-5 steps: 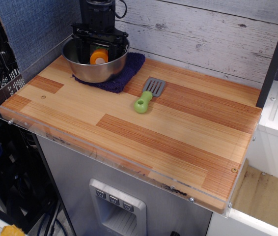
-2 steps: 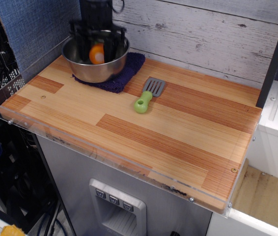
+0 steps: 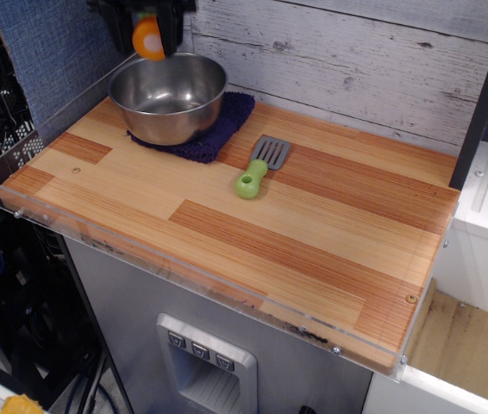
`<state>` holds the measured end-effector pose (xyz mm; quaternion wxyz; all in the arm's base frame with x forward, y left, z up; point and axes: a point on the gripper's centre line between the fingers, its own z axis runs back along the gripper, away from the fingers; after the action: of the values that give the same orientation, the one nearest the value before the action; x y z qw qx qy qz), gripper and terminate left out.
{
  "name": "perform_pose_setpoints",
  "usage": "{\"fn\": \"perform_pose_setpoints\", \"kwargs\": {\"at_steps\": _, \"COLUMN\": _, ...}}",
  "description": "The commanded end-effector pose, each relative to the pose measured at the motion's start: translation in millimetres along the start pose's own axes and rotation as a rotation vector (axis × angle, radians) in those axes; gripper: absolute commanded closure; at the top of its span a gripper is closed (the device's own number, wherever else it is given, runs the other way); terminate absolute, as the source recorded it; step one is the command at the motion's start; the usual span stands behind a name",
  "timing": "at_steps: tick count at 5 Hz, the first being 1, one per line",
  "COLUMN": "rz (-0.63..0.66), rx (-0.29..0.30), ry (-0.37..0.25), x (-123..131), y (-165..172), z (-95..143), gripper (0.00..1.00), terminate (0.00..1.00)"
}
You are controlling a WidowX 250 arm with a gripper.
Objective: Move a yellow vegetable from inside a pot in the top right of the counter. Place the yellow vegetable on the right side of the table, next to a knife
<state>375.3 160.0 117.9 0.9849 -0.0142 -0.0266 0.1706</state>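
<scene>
My gripper (image 3: pixel 149 36) is at the top left of the view, shut on the yellow vegetable (image 3: pixel 148 40), an orange-yellow rounded toy. It holds it in the air above the far left rim of the pot (image 3: pixel 169 97), a shiny steel bowl that stands empty on a dark blue cloth (image 3: pixel 223 128) at the far left of the striped wooden table (image 3: pixel 313 233). Only the gripper's lower end shows; the rest is cut off by the top edge.
A grey spatula with a green handle (image 3: pixel 258 166) lies near the middle of the table, right of the bowl. A clear acrylic rim (image 3: pixel 140 254) runs along the table's front and left edges. A whitewashed plank wall (image 3: pixel 356 60) stands behind.
The gripper has risen out of the pot with the yellow vegetable in it and moved a little left. The pot now stands empty.
</scene>
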Motion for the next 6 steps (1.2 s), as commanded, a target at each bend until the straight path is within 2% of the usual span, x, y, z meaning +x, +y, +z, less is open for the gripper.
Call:
{"fn": "perform_pose_setpoints", "kwargs": {"at_steps": 1, "rz": -0.024, "rx": -0.041, "ry": -0.061, "x": -36, "y": -41, "z": 60, "gripper": 1.0, "terminate": 0.0}}
{"fn": "perform_pose_setpoints", "kwargs": {"at_steps": 2, "rz": -0.015, "rx": -0.051, "ry": -0.009, "x": -58, "y": -69, "z": 54, "gripper": 1.0, "terminate": 0.0}}
{"fn": "perform_pose_setpoints", "kwargs": {"at_steps": 4, "rz": -0.032, "rx": 0.013, "ry": 0.02, "x": -87, "y": -120, "z": 15, "gripper": 1.0, "terminate": 0.0}}
{"fn": "perform_pose_setpoints", "kwargs": {"at_steps": 5, "rz": -0.112, "rx": 0.034, "ry": 0.014, "x": -95, "y": -140, "z": -14, "gripper": 1.0, "terminate": 0.0}}
{"fn": "perform_pose_setpoints", "kwargs": {"at_steps": 6, "rz": -0.187, "rx": 0.02, "ry": 0.037, "x": -97, "y": -156, "z": -38, "gripper": 1.0, "terminate": 0.0}}
